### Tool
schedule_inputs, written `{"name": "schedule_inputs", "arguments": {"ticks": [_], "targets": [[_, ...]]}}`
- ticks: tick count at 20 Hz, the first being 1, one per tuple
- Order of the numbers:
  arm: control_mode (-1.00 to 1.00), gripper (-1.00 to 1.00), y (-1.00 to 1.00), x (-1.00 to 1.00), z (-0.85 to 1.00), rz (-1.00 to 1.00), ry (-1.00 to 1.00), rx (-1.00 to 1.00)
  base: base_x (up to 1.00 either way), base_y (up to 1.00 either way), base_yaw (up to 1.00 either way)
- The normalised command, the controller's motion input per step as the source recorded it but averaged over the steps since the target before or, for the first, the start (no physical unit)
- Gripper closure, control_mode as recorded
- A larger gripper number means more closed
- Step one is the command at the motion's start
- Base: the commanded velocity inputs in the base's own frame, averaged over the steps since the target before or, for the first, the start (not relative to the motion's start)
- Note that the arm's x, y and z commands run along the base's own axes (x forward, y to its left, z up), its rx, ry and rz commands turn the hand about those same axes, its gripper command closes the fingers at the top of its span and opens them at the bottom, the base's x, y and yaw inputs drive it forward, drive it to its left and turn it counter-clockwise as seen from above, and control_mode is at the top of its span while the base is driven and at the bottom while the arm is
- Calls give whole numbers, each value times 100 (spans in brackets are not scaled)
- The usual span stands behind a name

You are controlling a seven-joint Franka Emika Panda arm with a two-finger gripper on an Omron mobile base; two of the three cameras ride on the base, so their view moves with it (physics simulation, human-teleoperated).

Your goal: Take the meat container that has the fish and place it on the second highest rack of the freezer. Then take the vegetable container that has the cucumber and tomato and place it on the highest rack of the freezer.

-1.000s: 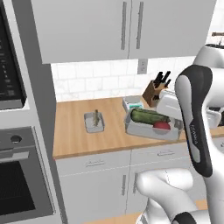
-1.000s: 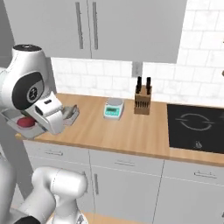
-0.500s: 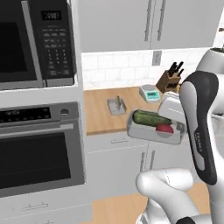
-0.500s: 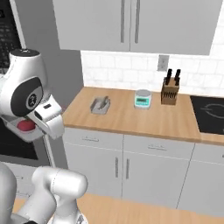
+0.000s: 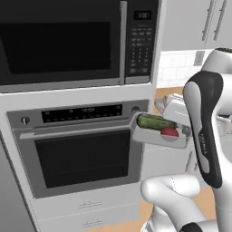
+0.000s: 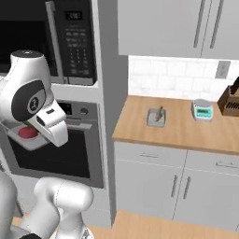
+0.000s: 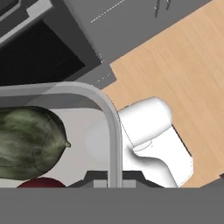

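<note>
My gripper is shut on the right end rim of the vegetable container, a shallow grey tray held level in front of the oven. In it lie the dark green cucumber and the red tomato. The hand view looks down on the tray rim, the cucumber and a sliver of tomato, with my gripper clamped on the rim. In the right base view the tray with the tomato hangs under my hand. The meat container with the fish rests on the counter. The freezer is out of view.
A built-in wall oven with a microwave above stands right behind the held tray. To the right runs a wooden counter with a small scale and a knife block. A grey panel edge shows at lower left.
The whole picture has slid from the counter to the oven column, so the base has driven left. The vegetable container stays in my shut gripper, riding along.
</note>
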Motion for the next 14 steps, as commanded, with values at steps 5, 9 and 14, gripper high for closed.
{"name": "schedule_inputs", "arguments": {"ticks": [5,9,14], "targets": [[100,100,0,0,0,0,0,0,-9,100,0],[100,100,0,0,0,0,0,0,-7,100,0],[100,100,0,0,0,0,0,0,-27,100,0]]}}
